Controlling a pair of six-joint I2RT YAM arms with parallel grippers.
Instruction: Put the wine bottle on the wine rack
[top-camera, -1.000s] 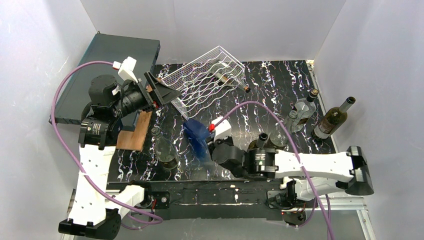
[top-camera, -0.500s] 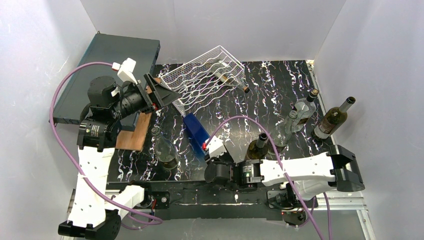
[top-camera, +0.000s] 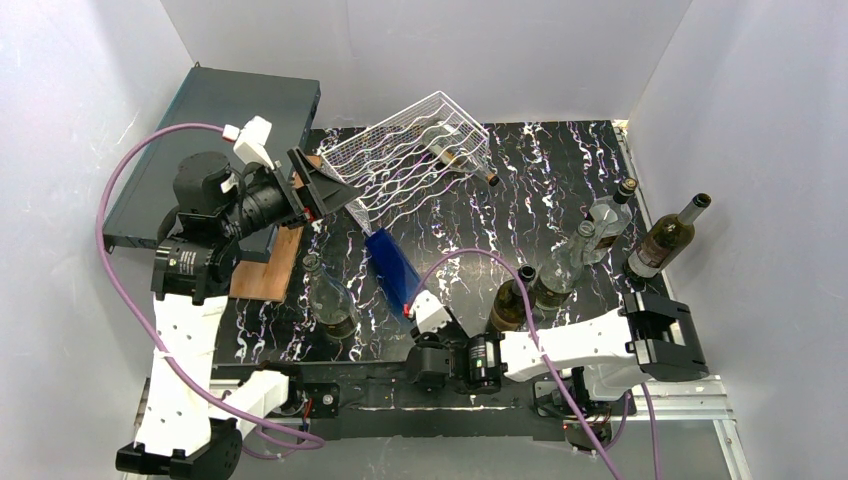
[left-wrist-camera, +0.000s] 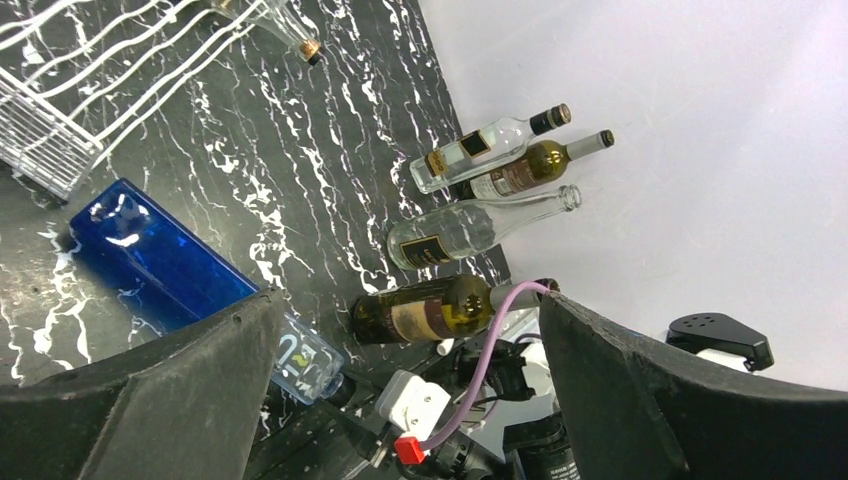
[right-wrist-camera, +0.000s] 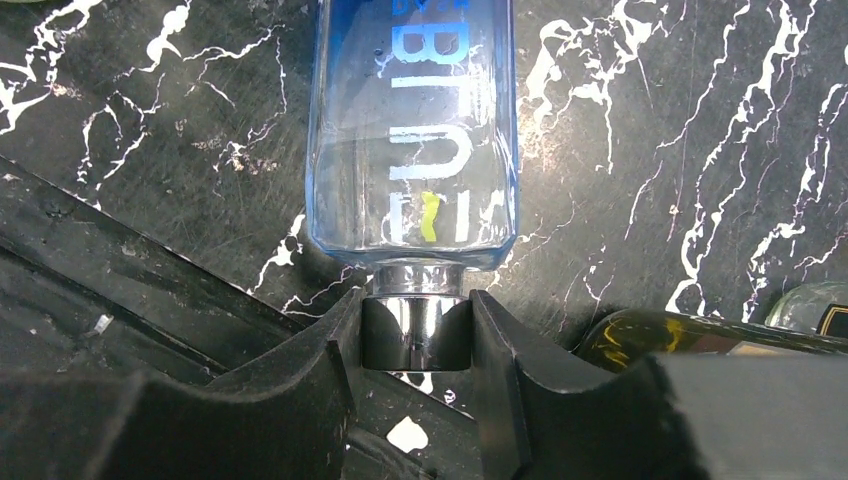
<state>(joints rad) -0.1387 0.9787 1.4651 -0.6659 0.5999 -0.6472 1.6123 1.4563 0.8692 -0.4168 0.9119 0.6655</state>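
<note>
Looking from the near edge, you have the right gripper (right-wrist-camera: 415, 335) drawn in narrow on the silver cap (right-wrist-camera: 415, 318) of the blue bottle (right-wrist-camera: 412, 130), one finger pressed to each side of it. In the overhead view the bottle stretches along the marbled mat (top-camera: 545, 170), its base aimed at 11 o'clock from the gripper. You cannot tell whether the neck end is lifted clear of the mat. Just beside the gripper at 3 o'clock a dark bottle (top-camera: 508, 305) stands upright. At 9 o'clock of the blue bottle, a little apart, stands a clear bottle (top-camera: 330, 300), with a wooden board (top-camera: 270, 262) at its 10 o'clock. Farther out at 2 o'clock of the dark bottle you see a second clear bottle (top-camera: 555, 278), then a third clear bottle (top-camera: 607, 220), and at the mat's right edge a brown bottle (top-camera: 665, 240), all upright. Your left gripper (top-camera: 335, 190) hovers at 10 o'clock of the blue bottle's base, jaws spread wide with nothing between them, close against the near left corner of the rack (top-camera: 400, 165). Whether it touches the wire is unclear. The rack sits at 12 o'clock of the blue bottle, its near corner right by the bottle's base, and holds a racked bottle (top-camera: 452, 155) whose neck pokes out toward 4 o'clock. At the rack's 9 o'clock lies a grey box (top-camera: 215, 120).
</note>
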